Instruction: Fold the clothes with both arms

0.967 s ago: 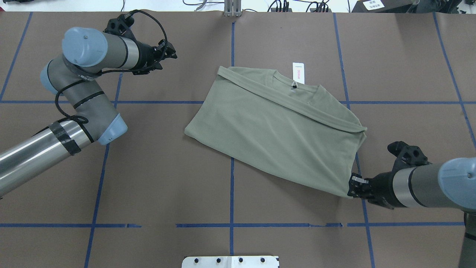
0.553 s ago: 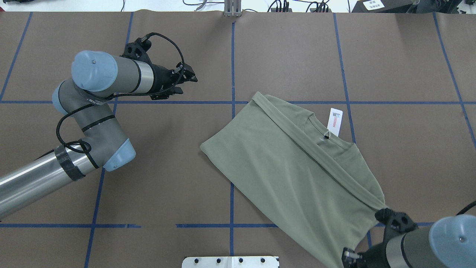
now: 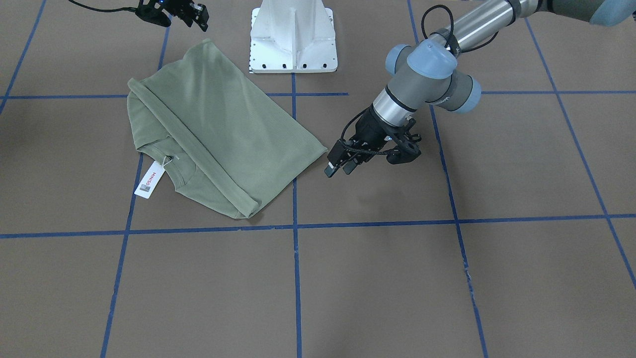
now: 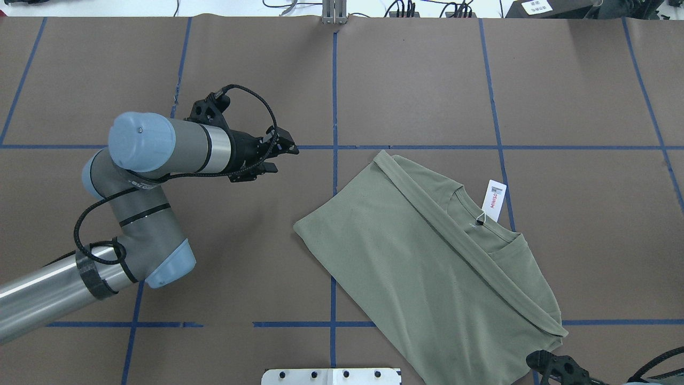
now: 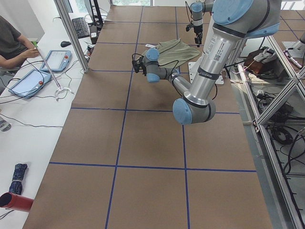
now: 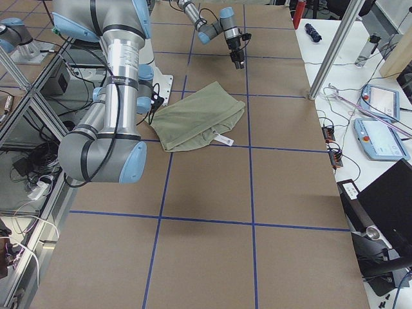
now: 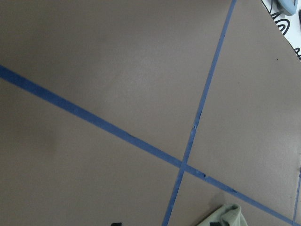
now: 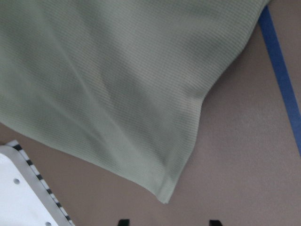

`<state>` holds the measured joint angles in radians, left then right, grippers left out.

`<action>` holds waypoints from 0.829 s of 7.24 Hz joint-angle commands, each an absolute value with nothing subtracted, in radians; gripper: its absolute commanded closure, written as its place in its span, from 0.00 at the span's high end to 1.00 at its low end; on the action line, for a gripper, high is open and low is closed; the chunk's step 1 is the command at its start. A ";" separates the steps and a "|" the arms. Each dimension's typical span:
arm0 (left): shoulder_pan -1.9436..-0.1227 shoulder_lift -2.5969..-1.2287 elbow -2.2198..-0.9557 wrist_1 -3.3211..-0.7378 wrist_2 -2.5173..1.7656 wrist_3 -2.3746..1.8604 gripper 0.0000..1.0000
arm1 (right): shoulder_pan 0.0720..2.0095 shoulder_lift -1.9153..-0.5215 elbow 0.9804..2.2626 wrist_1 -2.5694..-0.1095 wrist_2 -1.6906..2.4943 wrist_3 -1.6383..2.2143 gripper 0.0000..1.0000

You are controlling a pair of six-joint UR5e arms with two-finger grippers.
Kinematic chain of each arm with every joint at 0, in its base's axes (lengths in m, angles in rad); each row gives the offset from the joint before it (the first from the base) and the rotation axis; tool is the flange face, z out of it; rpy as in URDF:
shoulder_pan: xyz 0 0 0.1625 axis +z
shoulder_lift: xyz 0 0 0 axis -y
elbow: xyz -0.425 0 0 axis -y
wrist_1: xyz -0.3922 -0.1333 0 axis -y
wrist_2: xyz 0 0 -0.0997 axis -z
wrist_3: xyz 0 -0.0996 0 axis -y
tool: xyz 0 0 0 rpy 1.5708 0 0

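Note:
The olive-green shirt [image 4: 427,267] lies flat and folded on the brown table, slanting from the middle to the near right; it also shows in the front view [image 3: 213,129]. Its white price tag [image 4: 494,199] sticks out by the neck. My left gripper [image 4: 286,158] is open and empty, a little above the table, just left of the shirt's left corner [image 3: 318,146]. My right gripper [image 3: 200,17] hangs over the shirt's near corner by the pedestal. In the right wrist view its fingertips [image 8: 123,221] stand apart with nothing between them, and the shirt's corner [image 8: 164,195] lies loose on the table.
The white pedestal [image 3: 293,40] stands at the robot's edge, right beside the shirt's near hem. Blue tape lines [image 4: 334,80] grid the table. Along the far side is a desk with tablets [image 5: 59,59] and a seated operator [image 5: 9,43].
My right gripper dragged the shirt toward the robot's edge and to the right, then let go of its corner. My left arm swung in toward the table's middle.

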<state>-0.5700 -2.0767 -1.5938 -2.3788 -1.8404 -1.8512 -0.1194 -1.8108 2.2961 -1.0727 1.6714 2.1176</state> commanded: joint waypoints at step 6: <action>-0.394 -2.068 -1.621 -2.206 -1.776 -1.933 0.62 | 0.370 -1.772 2.209 -1.088 1.750 1.968 1.00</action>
<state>-0.3967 -2.0619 -1.6296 -2.2104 -1.7923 -1.9384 0.3368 -1.7813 2.2272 -1.0865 1.7424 2.0000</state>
